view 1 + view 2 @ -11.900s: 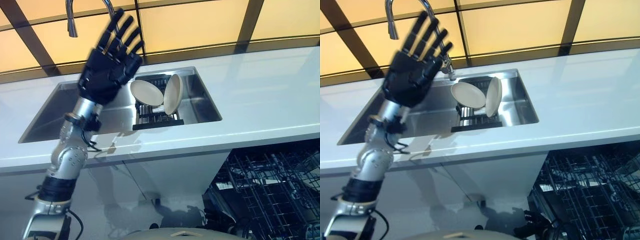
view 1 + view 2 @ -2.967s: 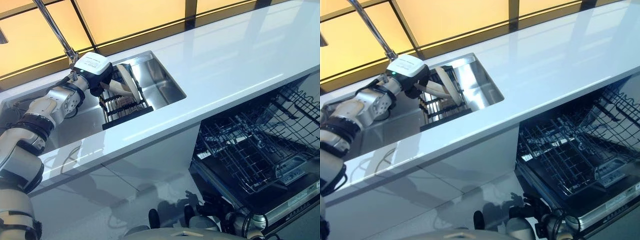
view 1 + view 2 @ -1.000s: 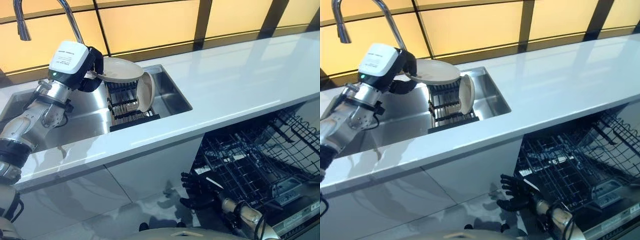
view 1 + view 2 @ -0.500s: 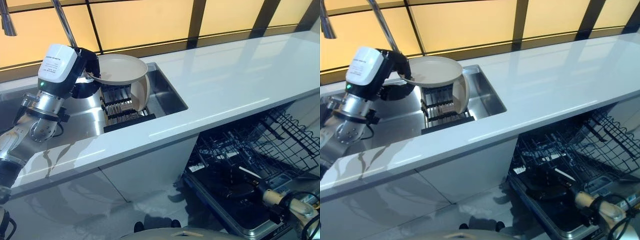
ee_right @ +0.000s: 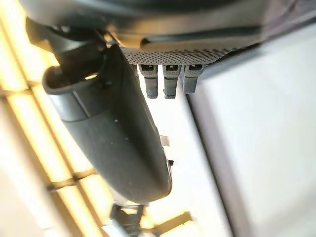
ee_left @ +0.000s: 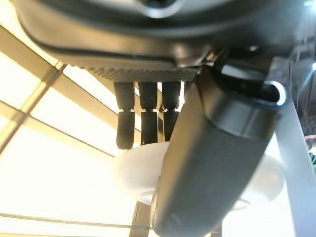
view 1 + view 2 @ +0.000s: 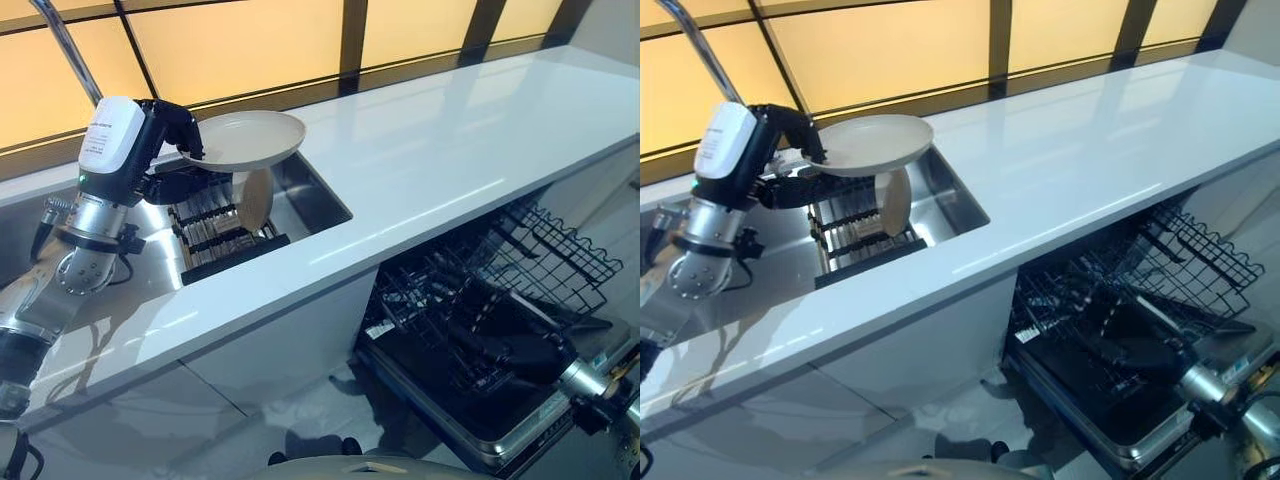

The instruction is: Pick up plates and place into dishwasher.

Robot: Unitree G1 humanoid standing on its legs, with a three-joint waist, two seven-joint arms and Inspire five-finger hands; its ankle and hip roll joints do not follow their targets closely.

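The left hand (image 7: 170,135) is clamped on a cream plate (image 7: 248,139), held flat above the sink's dish rack (image 7: 215,235); a second plate (image 7: 255,196) stands there. At 4 o'clock, below the bench (image 7: 450,140), the right hand (image 7: 500,350), fingers relaxed, hovers over the dishwasher rack (image 7: 540,250).

At the upper left of the frame the left hand (image 7: 172,125) pinches the rim of a cream plate (image 7: 243,139) held level above the sink (image 7: 310,195), where a second plate (image 7: 254,198) stands upright in a black rack (image 7: 220,238), while the dishwasher rack (image 7: 500,290) lies pulled out at lower right.
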